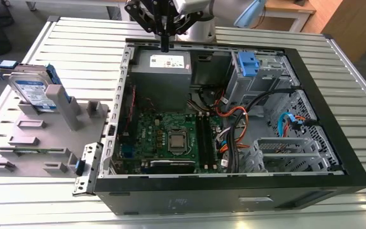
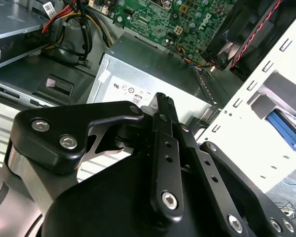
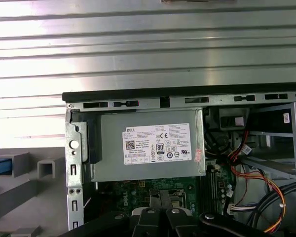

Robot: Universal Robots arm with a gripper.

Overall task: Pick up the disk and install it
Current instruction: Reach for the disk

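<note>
Exterior view: the fingers (image 1: 164, 45) hang pressed together with nothing between them, pointing down just above the power supply (image 1: 160, 71) at the far end of the open computer case (image 1: 234, 193). In the second wrist view the fingers (image 2: 165, 111) read the same way, narrow and empty, with the power supply (image 2: 153, 64) right under their tips.

The disk (image 1: 34, 93) is well apart from the fingers, out toward the exterior view's left. It stands on edge in a grey holder (image 1: 49, 138) on the slatted worktop (image 1: 75, 33), label outward, with its blue bracket (image 1: 51, 78) wrapped along the edges. Nothing touches it.

As a metal-cased hard drive it is likely stiff and fairly heavy for its bulk, so it should not flex in a grip. The flat faces look smooth and could slip, and the drive will not tolerate a knock. The upper edge standing clear of the holder looks like the sensible place to take hold, pinching across the thin dimension over the two broad faces. That would keep the fingers off the springy plastic bracket, which may give under pressure.
</note>
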